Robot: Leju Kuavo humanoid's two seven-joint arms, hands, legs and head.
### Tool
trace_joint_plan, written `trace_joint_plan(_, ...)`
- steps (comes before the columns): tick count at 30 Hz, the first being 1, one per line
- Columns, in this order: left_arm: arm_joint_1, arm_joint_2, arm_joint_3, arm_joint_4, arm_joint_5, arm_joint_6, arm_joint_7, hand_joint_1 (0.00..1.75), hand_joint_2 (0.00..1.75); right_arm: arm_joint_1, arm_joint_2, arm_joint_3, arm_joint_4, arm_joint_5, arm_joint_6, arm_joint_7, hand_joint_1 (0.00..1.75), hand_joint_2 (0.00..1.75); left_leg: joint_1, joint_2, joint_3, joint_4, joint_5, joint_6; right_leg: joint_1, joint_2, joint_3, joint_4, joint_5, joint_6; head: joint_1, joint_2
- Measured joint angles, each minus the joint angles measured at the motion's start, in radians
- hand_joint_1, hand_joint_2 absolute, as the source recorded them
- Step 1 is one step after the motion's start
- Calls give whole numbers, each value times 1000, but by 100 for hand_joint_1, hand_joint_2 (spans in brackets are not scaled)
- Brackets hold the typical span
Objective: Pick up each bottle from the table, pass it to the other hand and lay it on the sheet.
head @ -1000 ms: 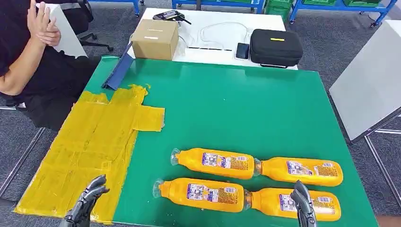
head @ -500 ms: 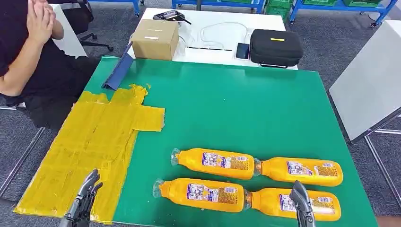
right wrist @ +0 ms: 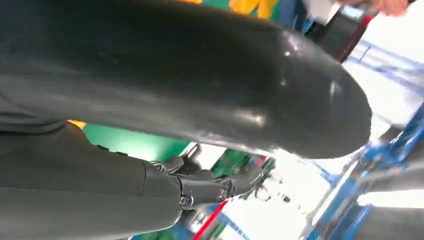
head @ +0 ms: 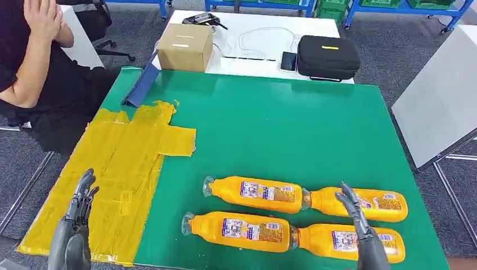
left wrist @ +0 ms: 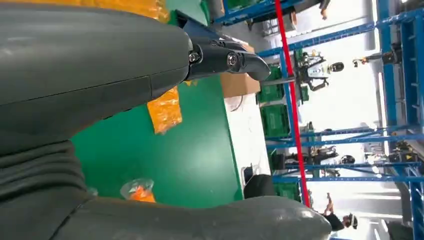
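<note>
Bottles lie near the bench's front edge; left hand and right hand hover released, fingers spread.

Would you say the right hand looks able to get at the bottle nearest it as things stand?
Probably yes. The right hand is raised with fingers apart and holds nothing, right above the near right bottle, which lies on its side on the green table with nothing else over it.

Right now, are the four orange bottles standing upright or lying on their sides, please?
Lying on their sides. All four bottles rest lengthwise on the green table, caps pointing left, in two rows.
</note>
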Motion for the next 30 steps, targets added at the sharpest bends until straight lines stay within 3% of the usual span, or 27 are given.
trace_joint_plan(6, -76, 50, -31, 35, -17, 58, 61, 0, 0, -98, 147, -140, 68, 54, 156, 73, 0, 0, 0, 0, 0, 0, 1, -1, 0, 0, 3, 0, 1, 0, 0, 0)
trace_joint_plan(10, -91, 90, -67, 44, -26, 89, 104, 0, 0, -126, 172, -155, 93, 98, 166, 127, 0, 0, 0, 0, -1, 0, 1, -1, 0, 0, 3, 0, 1, 0, 0, 0)
trace_joint_plan(13, -97, 118, -75, 44, -49, 113, 137, 0, 0, -155, 157, -164, 96, 70, 209, 232, 0, 0, 0, 0, -1, 0, 1, -1, 0, 0, 3, 0, 1, 0, 0, 0)
trace_joint_plan(14, -98, 120, -75, 44, -56, 114, 141, 0, 0, -159, 148, -164, 96, 78, 212, 244, 0, 175, 0, 0, -1, 0, 1, -1, 0, 0, 3, 0, 1, 0, 0, 0)
trace_joint_plan(15, -101, 122, -75, 44, -66, 116, 147, 0, 0, -166, 135, -164, 96, 98, 217, 259, 0, 175, 0, 0, -1, 0, 1, -1, 0, 0, 3, 0, 1, 0, 0, 0)
trace_joint_plan(16, -102, 125, -74, 44, -72, 118, 151, 0, 0, -171, 122, -163, 97, 116, 222, 271, 0, 0, 0, 0, -1, 0, 1, -1, -1, 0, 3, 0, 1, 0, 0, 0)
trace_joint_plan(17, -104, 126, -74, 44, -76, 119, 154, 0, 0, -175, 110, -163, 98, 126, 223, 278, 0, 175, 0, 0, -1, 0, 1, -1, -1, 0, 3, 0, 1, 0, 0, 0)
trace_joint_plan(30, -133, 135, -66, 44, -70, 109, 178, 0, 0, -191, -122, -73, 138, 183, 252, 372, 0, 175, -1, 0, -2, 0, 1, -1, -1, 0, 2, 0, 1, 0, 0, 0)
